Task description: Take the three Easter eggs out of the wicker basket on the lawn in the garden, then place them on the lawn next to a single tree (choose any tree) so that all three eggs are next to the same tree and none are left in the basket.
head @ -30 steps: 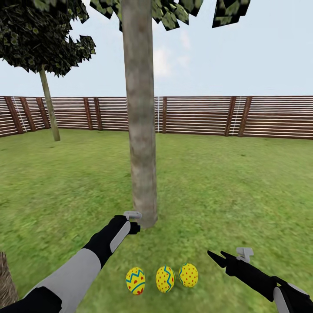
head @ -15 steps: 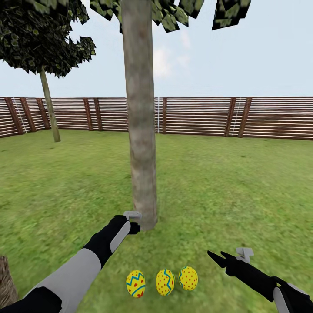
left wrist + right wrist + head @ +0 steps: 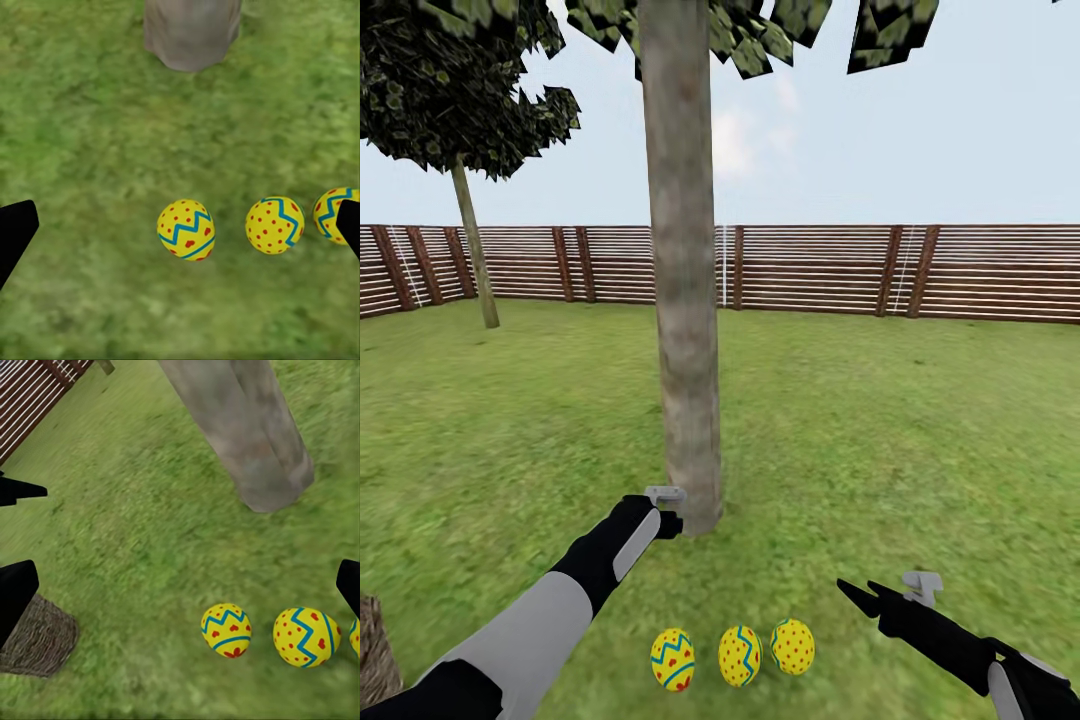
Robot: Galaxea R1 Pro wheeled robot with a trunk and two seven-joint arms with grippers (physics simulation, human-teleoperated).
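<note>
3 eggs [image 3: 740,655] in a row on lawn [image 3: 880,430], just in front of tree [image 3: 685,300] base, not touching trunk. Basket [image 3: 37,637] sits off to robot's left, apart from eggs; can't see inside. L gripper [image 3: 672,520] near trunk base, fingers spread wide, empty. R gripper [image 3: 857,597] right of eggs, above grass, fingers apart, empty. Fence [image 3: 920,270] behind.
</note>
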